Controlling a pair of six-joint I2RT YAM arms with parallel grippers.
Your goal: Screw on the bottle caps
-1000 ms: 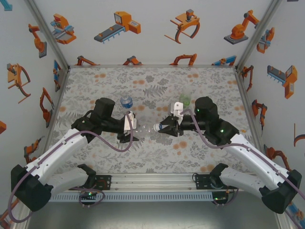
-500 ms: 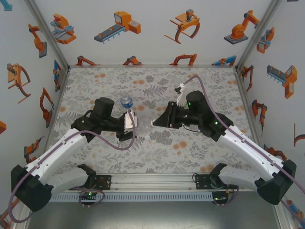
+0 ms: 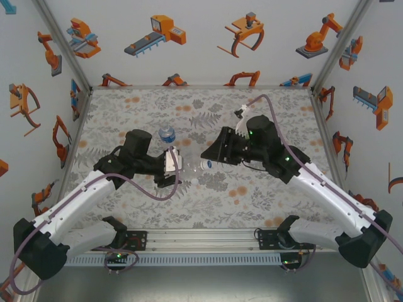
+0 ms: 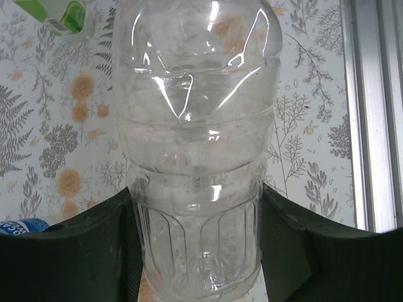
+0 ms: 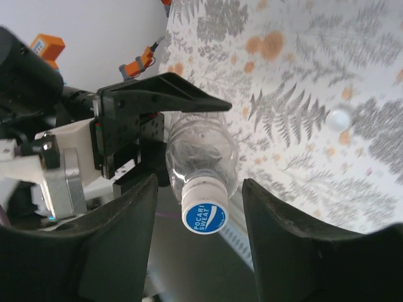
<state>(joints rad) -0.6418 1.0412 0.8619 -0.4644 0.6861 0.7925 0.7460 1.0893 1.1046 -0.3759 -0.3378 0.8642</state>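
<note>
**Two arms, one bottle: close square on the cap before turning**

Both arms meet over the middle of the patterned table, with the colourless bottle lying on its side in the air between them. The left gripper is clamped around the bottle's ribbed lower body, one finger on each flank, so the neck points towards the other arm. The right gripper faces that neck with its jaws apart. They flank the bottle cap and touch it on neither side.

The cap sits on the neck, printed face outward. I cannot tell from these views whether it is fully tight, so I judge the step in hand to be taking hold of it for a turn.

- Keep the left grip firm and motionless. The thin wall will likely flex, so more squeeze is no help.
- Line the right wrist's axis up with the neck before closing. An off-centre grip would probably drag the cap crooked.
- Close on the cap's ribbed rim, not on the collar behind it.
- Turn gently and stop once the bottle starts to twist in the left fingers.

The blue-labelled bottle stands just behind the left gripper, and the green bottle lies farther off. A loose cap rests on the table, well apart from both.
</note>
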